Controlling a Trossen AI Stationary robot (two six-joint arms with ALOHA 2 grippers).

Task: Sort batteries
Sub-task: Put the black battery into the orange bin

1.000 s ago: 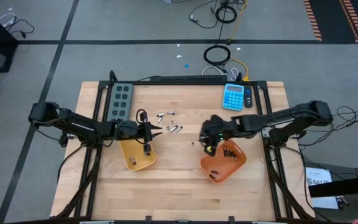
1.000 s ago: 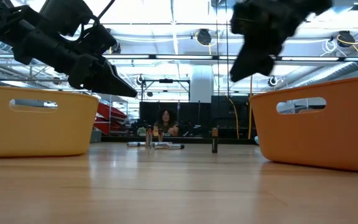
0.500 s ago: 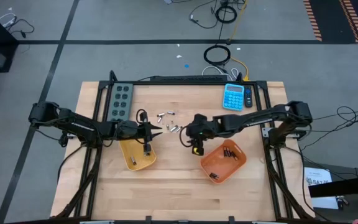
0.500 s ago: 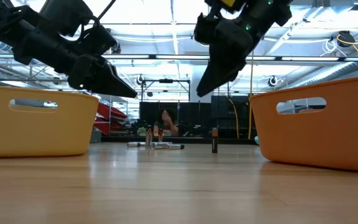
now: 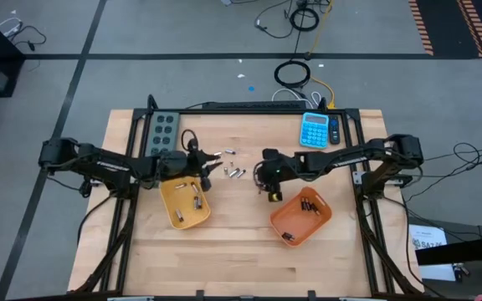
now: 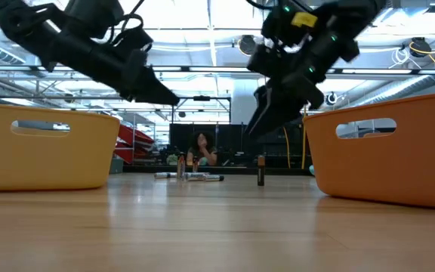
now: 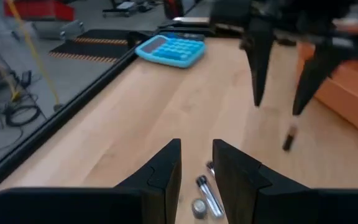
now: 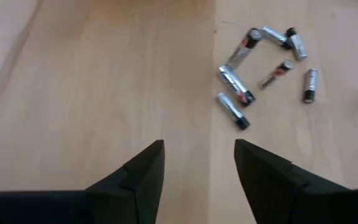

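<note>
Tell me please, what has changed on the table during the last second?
The right hand left the orange tray and swung across to the loose batteries mid-table; it is open and empty. The left hand shifted slightly from above the yellow tray toward the same pile, also open. Both trays, the loose batteries and the calculator stayed put.

Left gripper hovers just beside the yellow tray, fingers parted; right gripper hovers beyond it, fingers parted.

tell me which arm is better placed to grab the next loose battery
Left, probably. The left gripper is open just beside the loose batteries; the open right gripper hovers farther away.
</note>
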